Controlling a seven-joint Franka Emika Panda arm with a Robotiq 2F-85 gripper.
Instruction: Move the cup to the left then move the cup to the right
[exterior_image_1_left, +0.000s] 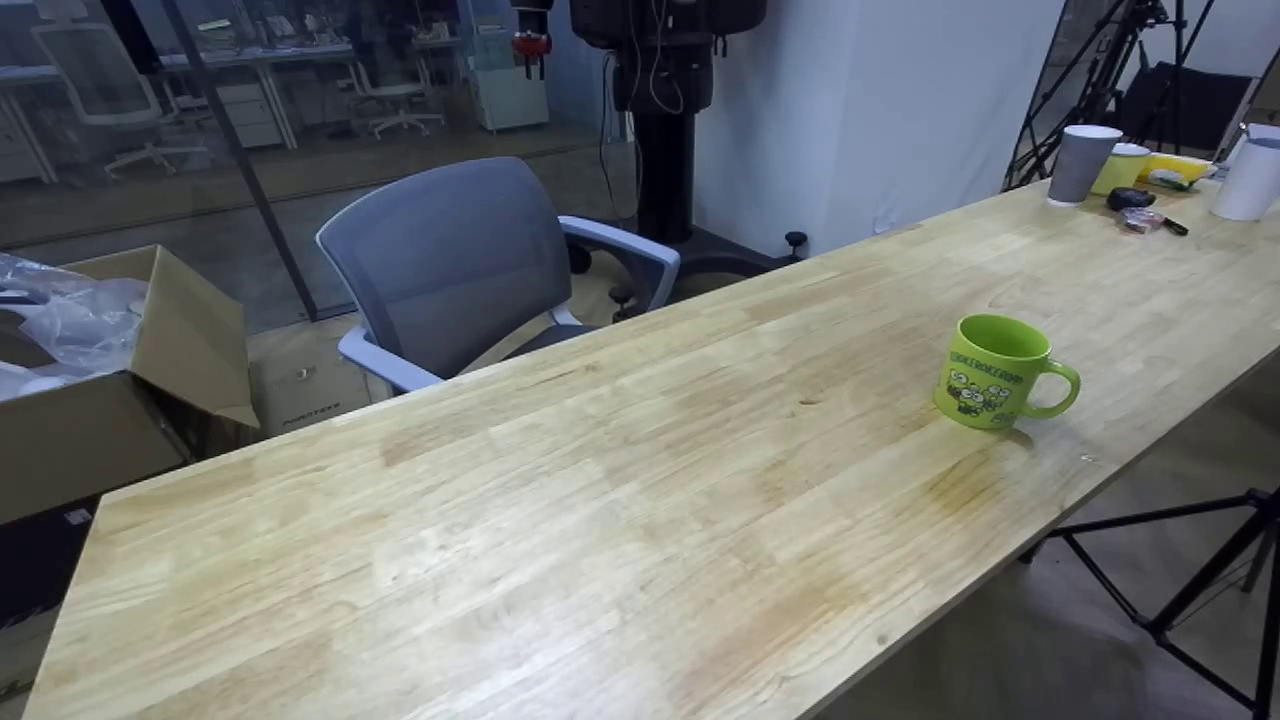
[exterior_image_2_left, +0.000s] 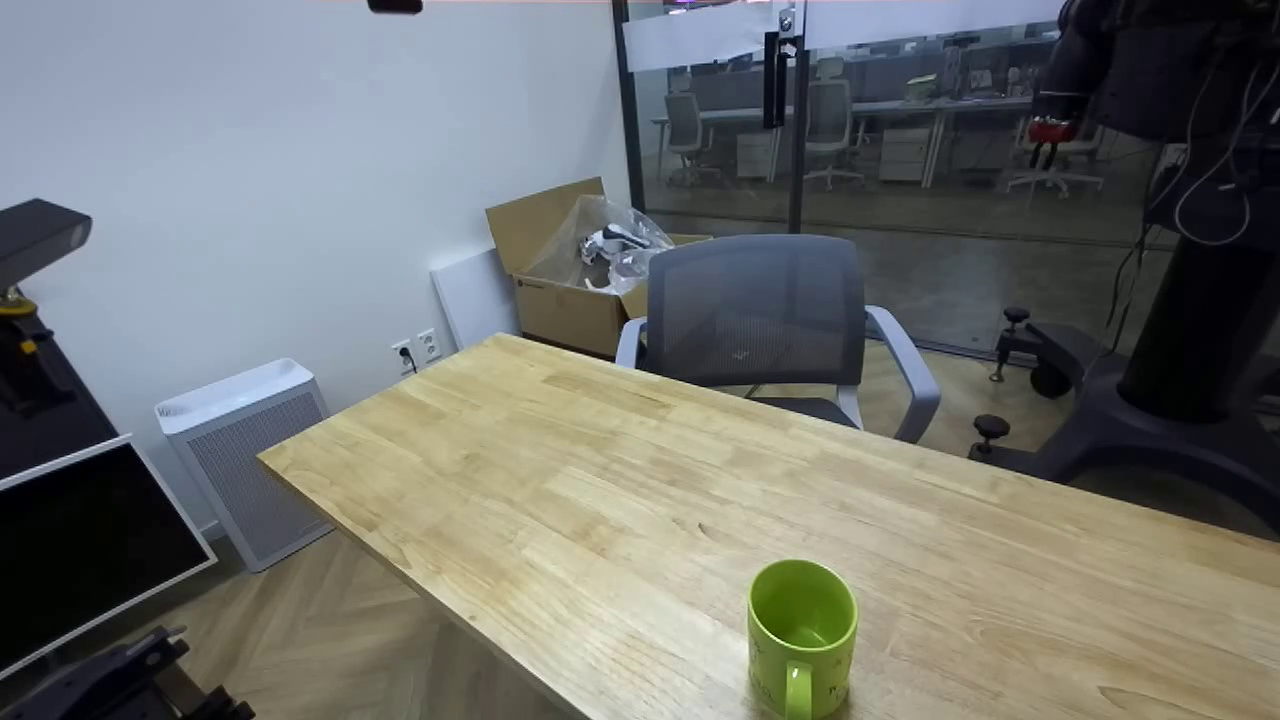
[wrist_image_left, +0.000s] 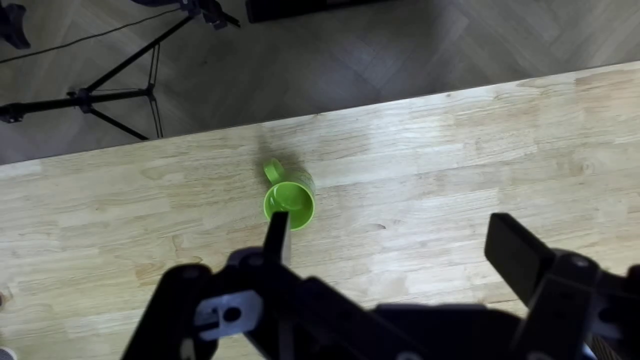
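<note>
The cup, a small lime-green mug with a loop handle and dark print, stands upright on the wooden table in both exterior views (exterior_image_1_left: 975, 385) (exterior_image_2_left: 830, 660). In the wrist view the cup (wrist_image_left: 292, 197) lies left of centre, seen from above, with its handle toward the table edge at the top of the picture. My gripper (wrist_image_left: 390, 227) is open and empty, its fingers wide apart, some height above the table. The left finger's tip overlaps the cup's rim in the picture, apart from it in height. The gripper is not clearly visible in the exterior views.
A grey-white cup (exterior_image_1_left: 1082, 165), a yellow-green cup (exterior_image_1_left: 1120, 170), a yellow item (exterior_image_1_left: 1180, 168) and a white container (exterior_image_1_left: 1250, 180) stand at the table's far end. A chair (exterior_image_1_left: 450, 270) is against the long edge. A tripod (wrist_image_left: 85, 100) stands beyond the opposite edge.
</note>
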